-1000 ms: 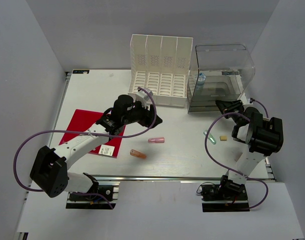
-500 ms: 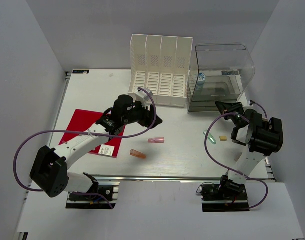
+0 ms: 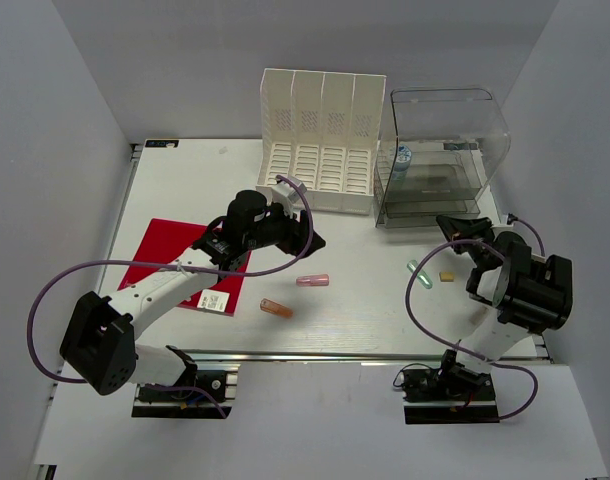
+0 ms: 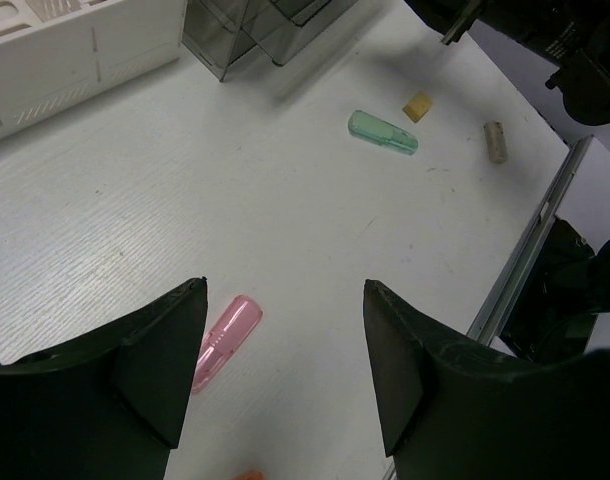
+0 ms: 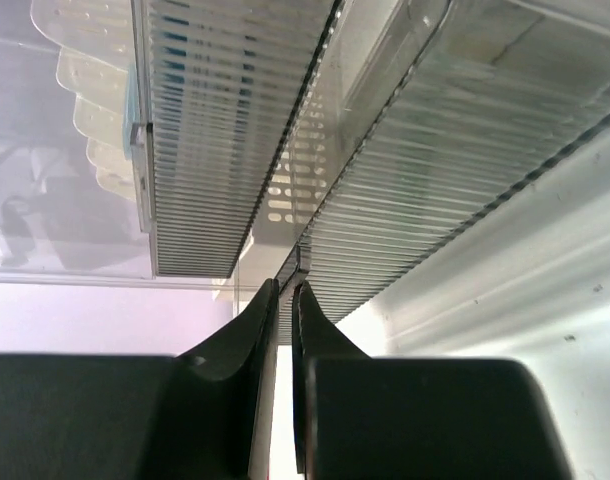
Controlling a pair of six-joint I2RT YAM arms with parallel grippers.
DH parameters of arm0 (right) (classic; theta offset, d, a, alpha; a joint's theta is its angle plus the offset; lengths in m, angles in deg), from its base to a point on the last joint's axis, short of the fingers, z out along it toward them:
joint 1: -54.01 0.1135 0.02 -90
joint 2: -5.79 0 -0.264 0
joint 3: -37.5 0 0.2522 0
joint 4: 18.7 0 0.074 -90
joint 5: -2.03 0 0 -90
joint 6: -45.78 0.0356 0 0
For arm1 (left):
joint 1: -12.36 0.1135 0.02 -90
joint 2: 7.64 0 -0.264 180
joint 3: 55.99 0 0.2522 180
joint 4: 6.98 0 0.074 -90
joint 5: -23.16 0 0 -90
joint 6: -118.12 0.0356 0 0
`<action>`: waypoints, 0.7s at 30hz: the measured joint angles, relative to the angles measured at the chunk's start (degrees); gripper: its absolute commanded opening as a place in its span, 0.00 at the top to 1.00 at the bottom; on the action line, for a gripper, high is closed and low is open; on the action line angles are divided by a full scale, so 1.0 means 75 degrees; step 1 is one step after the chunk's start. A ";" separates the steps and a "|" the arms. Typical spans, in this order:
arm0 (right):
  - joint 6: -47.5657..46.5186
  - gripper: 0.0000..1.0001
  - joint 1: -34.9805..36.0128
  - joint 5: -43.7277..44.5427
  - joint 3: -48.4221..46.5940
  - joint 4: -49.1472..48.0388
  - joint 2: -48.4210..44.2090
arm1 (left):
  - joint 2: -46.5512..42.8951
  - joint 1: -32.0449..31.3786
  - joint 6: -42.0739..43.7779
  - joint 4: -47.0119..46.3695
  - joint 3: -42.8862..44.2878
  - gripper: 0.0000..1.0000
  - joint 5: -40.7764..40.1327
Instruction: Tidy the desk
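The left fingers are hanging wide open and empty above the worktop, probably aiming for the pink cap lying under them. The right fingers are standing almost closed, holding a drawer by its front, and pointing at the clear drawer box.

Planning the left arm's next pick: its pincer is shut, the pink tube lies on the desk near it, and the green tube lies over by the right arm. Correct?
No: the left pincer is open, fingers wide apart, as the left wrist view shows. The pink tube does lie near it, the green tube by the right arm.
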 measured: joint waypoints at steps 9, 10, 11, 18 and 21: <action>-0.0729 0.44 -0.0149 -0.0312 0.0108 0.0729 -0.0452 | 0.0000 0.0000 0.0000 -0.0108 -0.0041 0.22 0.0032; -0.0845 0.43 -0.0152 -0.0405 0.0108 0.0857 -0.0501 | 0.0000 0.0000 0.0003 -0.0108 -0.0041 0.21 0.0041; -0.0930 0.42 -0.0160 -0.0507 0.0108 0.0973 -0.0551 | 0.0000 0.0000 0.0000 -0.0108 -0.0041 0.21 0.0047; -0.2331 0.46 -0.0239 -0.1463 0.0102 0.2541 -0.1617 | 0.0000 0.0000 0.0000 -0.0105 -0.0041 0.23 0.0050; -0.3774 0.70 -0.0233 -0.1693 -0.0172 0.4062 -0.2428 | 0.0000 0.0000 -0.0003 -0.0102 -0.0041 0.45 0.0050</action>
